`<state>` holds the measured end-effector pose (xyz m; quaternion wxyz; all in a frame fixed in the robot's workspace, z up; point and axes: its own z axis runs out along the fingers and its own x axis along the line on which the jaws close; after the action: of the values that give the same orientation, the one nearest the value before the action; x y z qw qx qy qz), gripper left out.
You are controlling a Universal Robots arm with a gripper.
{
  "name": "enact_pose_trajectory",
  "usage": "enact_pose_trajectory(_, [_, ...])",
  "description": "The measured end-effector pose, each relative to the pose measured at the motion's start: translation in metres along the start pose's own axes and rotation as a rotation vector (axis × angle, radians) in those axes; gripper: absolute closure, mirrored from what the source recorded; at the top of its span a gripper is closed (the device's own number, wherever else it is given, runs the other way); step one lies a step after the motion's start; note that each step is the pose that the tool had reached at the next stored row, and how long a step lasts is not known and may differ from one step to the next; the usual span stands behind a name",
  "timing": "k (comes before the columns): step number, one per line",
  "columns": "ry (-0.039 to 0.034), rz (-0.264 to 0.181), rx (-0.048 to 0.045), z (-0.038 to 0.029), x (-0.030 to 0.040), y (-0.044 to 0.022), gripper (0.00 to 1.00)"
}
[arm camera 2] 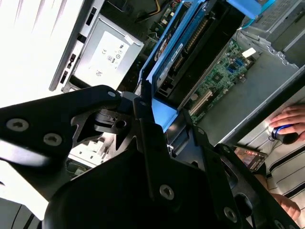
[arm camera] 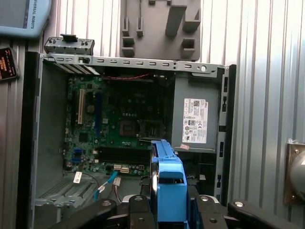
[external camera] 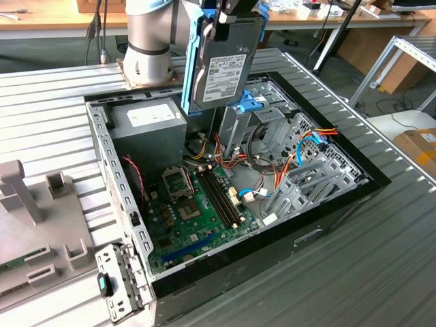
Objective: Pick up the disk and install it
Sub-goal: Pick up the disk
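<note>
ribbed metal counter, open computer case: disk hangs over the drive cage

a ribbed metal counter (external camera: 381, 259) carries an open computer case (external camera: 101, 146), with wooden desks and shelving behind it.

the disk (external camera: 225, 68) is off the counter, held upright on its edge above the case, white label facing the exterior view and blue carrier rails (external camera: 194, 61) down its sides. the end effector (external camera: 230, 15) is clamped on its upper end; in the first wrist view the blue carrier (arm camera: 169, 191) sits squeezed between the dark fingers (arm camera: 138, 210). the disk is not yet in any bay.

below it stands the tall drive cage (external camera: 237, 133) with its blue latch (external camera: 251, 105), and just beside that the power supply (external camera: 150, 122). in the exterior view the disk's lower edge overlaps both, and i cannot tell how much clearance there is. past the cage lie loose cables (external camera: 225, 160) and the motherboard (external camera: 197, 204). a grey holder tray (external camera: 41, 225) rests on the counter at the exterior view's left. a person's hand (arm camera 2: 290, 121) rests on a mouse in the second wrist view, well apart from the case.

judged risks: a slightly tilted disk could catch a rail on the cage rim and jam. drifting toward the power supply could knock its corner. the cables beside the cage could be pinched under the carrier. a grip only at the top end may let the disk swing or slip on contact.
</note>
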<state>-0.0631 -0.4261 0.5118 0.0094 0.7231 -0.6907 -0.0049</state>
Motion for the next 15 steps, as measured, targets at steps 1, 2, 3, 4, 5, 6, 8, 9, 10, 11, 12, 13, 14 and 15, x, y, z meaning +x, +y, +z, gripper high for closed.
enact_pose_trajectory(1, [-0.0001,0.0,0.0,0.0,0.0016,0.0001,0.63])
enact_pose_trajectory(2, [0.0,0.0,0.0,0.0,0.0047,0.0002,0.63])
enact_pose_trajectory(3, [0.0,0.0,0.0,0.0001,0.0065,0.0003,0.63])
enact_pose_trajectory(4, [0.0001,0.0,-0.0001,0.0,0.0078,0.0004,0.63])
enact_pose_trajectory(5, [0.0001,0.0,0.0,0.0,0.0093,0.0004,0.63])
enact_pose_trajectory(6, [0.0,0.0,0.0,0.0001,0.0133,0.0006,0.63])
enact_pose_trajectory(8, [0.0,0.0,0.0,0.0001,0.0212,0.001,0.63])
enact_pose_trajectory(9, [0.0,0.0,0.0,0.0002,0.0231,0.0011,0.63])
enact_pose_trajectory(10, [0.0,0.0,0.0,0.0002,0.0244,0.0011,0.63])
enact_pose_trajectory(11, [0.0,0.0,0.0,0.0002,0.0269,0.0012,0.63])
enact_pose_trajectory(12, [0.0,0.0,0.0,0.0002,0.0284,0.0013,0.63])
enact_pose_trajectory(13, [0.0,0.0,0.0,0.0002,0.0298,0.0014,0.63])
enact_pose_trajectory(14, [0.0,0.0,0.0,0.0002,0.0311,0.0014,0.63])
enact_pose_trajectory(15, [0.0,0.0,0.0,0.0002,0.0323,0.0015,0.63])
